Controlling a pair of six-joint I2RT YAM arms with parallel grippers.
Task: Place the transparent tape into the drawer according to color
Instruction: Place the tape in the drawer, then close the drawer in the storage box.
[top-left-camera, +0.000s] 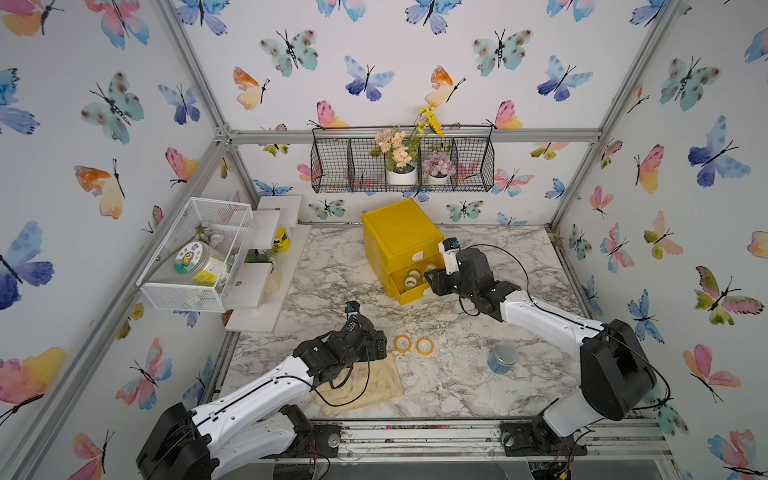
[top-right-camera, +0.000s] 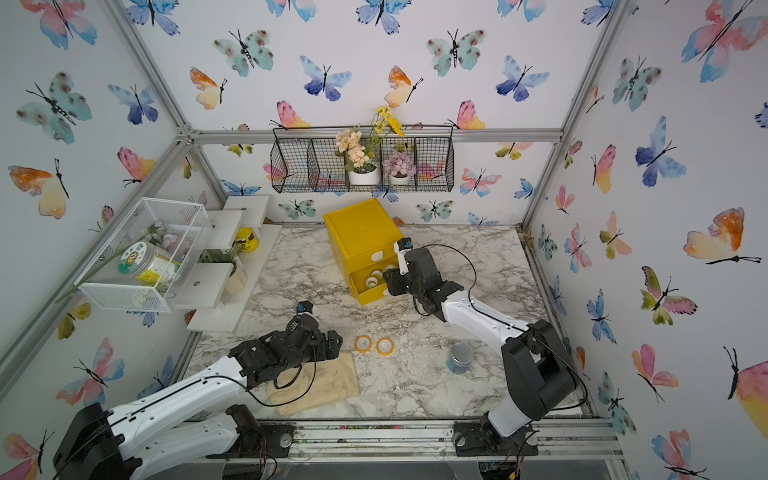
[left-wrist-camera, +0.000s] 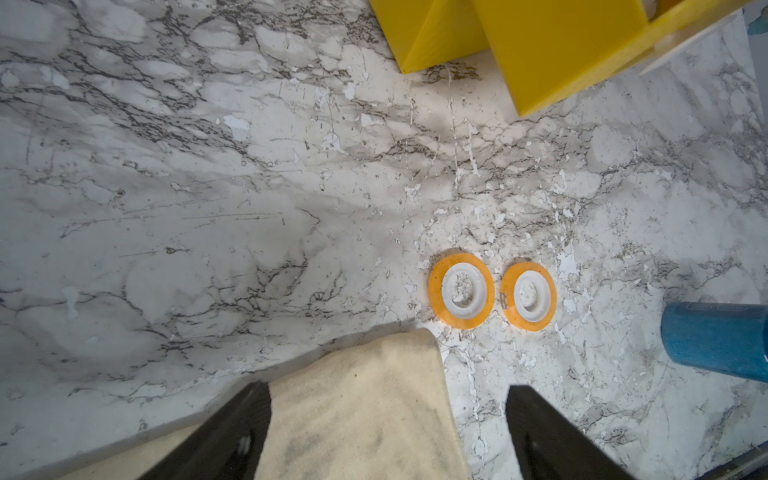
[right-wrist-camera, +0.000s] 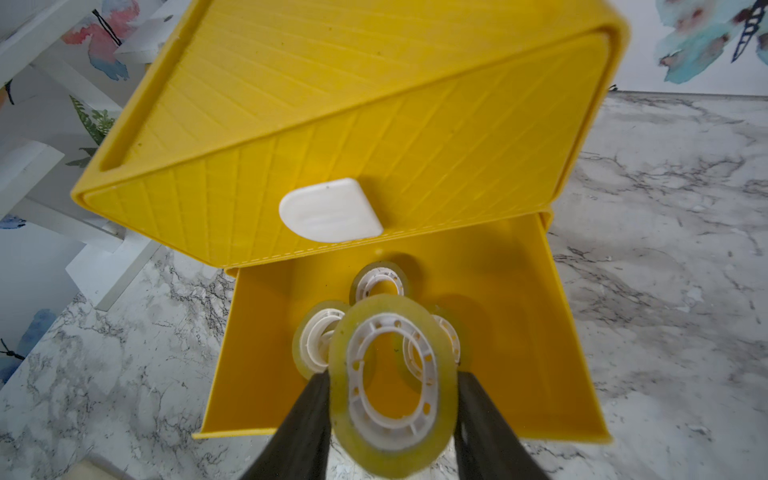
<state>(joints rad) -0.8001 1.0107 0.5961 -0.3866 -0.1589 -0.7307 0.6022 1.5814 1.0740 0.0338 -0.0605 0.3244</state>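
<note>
Nearest, a beige cloth (top-left-camera: 361, 386) lies on the marble tabletop (top-left-camera: 457, 390), the left gripper (left-wrist-camera: 387, 388) hovering over its far corner with jaws wide apart and empty. Just right of it, two orange tape rings (top-left-camera: 402, 344) (top-left-camera: 425, 346) lie flat side by side; a blue tin (top-left-camera: 502, 358) sits further right. Farther back, the right gripper (right-wrist-camera: 392, 377) is clamped on a yellow-green tape ring (right-wrist-camera: 390, 459) above the open bottom drawer (right-wrist-camera: 519, 332) of a yellow cabinet (top-left-camera: 399, 232), where three similar rings (right-wrist-camera: 311, 340) sit.

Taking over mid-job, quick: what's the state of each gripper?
Left gripper: open, empty.
Right gripper: shut on a yellow-green tape ring above the open drawer.
</note>
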